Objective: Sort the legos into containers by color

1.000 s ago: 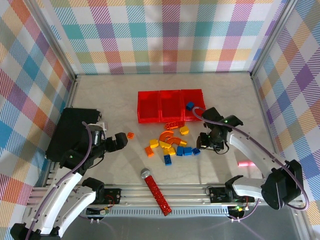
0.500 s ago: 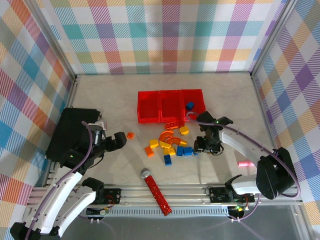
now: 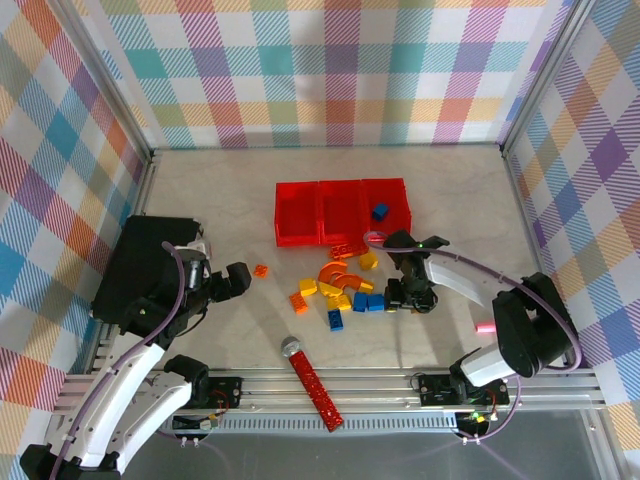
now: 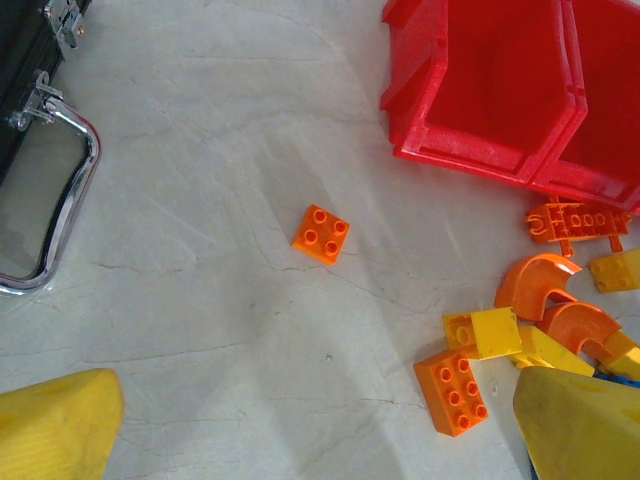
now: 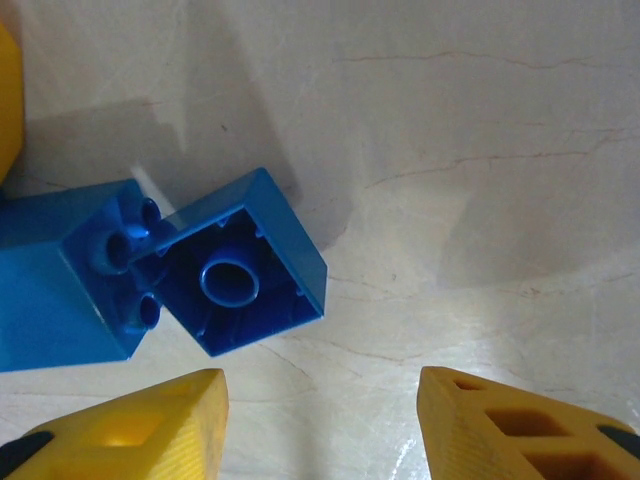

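Legos [image 3: 340, 285] lie in a loose heap on the table [image 3: 220, 190], just in front of three red bins [image 3: 342, 210] joined in a row. One blue brick [image 3: 380, 211] sits in the right-hand bin.

At the far left we see a black case [image 3: 145, 265] with a metal handle [image 4: 90, 165]. Beside it the left gripper [image 3: 238, 280] hangs high over bare table, its yellow fingers [image 4: 55, 425] spread wide with nothing between them. Just past it a single orange brick [image 3: 261, 270] lies studs up, apart from the heap.

Further right we come to the heap itself: orange arches [image 4: 540, 285], yellow bricks [image 4: 482, 332], another orange brick [image 4: 455, 392], and a few blue ones along its near edge. A red studded stick [image 3: 312, 382] lies nearer the arm bases.

At the heap's right edge the right gripper [image 3: 402, 297] points down at the table, its fingers [image 5: 150, 420] wide apart and empty. In its wrist view we see an upturned blue brick [image 5: 240, 265] touching a second blue brick [image 5: 65, 275]. Both lie just ahead of the spread fingers.
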